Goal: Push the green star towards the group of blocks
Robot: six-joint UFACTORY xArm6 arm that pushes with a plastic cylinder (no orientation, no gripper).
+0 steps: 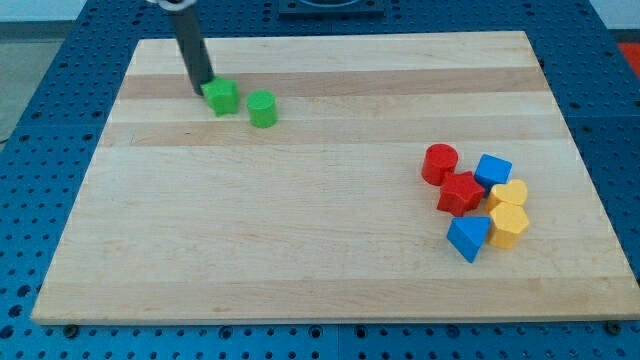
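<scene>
1. My tip [202,92] has no fingers; it touches the green star [221,97] at the board's [300,260] eleven o'clock.
2. Risk: the green cylinder [262,109] beside it gets swept along towards the group of blocks [478,195] at four o'clock.

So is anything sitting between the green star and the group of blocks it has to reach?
Yes. My tip is against the green star on its upper-left side, nothing between them. Just right of the star sits a second green block, close to the path toward the group at the lower right, whose nearest member is the red cylinder. Beyond that, bare board.
</scene>
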